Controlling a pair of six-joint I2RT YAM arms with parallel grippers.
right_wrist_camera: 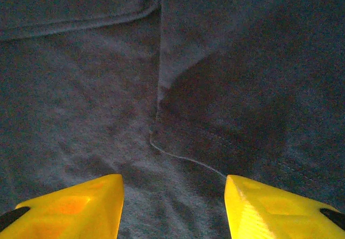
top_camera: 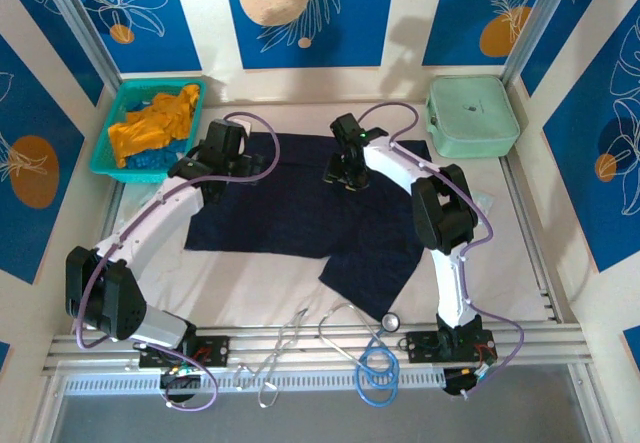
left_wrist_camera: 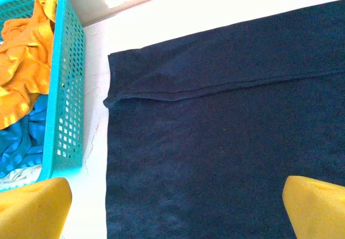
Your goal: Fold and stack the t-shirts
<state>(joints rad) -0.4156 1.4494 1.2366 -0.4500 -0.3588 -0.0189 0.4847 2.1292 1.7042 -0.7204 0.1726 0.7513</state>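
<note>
- Yellow fingertips (left_wrist_camera: pixel 32 209) of the left gripper (left_wrist_camera: pixel 175 209) stand wide apart and hold nothing. One hangs just beside the basket (left_wrist_camera: pixel 64 88) and the other over dark cloth.
- Between them runs the left edge of the navy shirt (left_wrist_camera: pixel 215 142), so this gripper straddles that edge. A folded hem crosses the cloth just ahead of it.
- Inside the basket, the orange shirt (left_wrist_camera: pixel 21 72) lies crumpled on top of the blue shirt (left_wrist_camera: pixel 16 142), both unfolded.
- From above, the navy shirt lies flat on the table (top_camera: pixel 250 283). Its long side runs left to right, and one flap reaches toward the near right.
- Over the far middle of the shirt, the right gripper (right_wrist_camera: pixel 172 206) hangs close above it, fingers parted and empty. An overlapped layer's corner lies just ahead, between the tips.
- Judged from this, both arms reach the shirt. The left arm is nearer the outer edge and the right arm nearer the inner layer, so a fold would likely start from the left.
</note>
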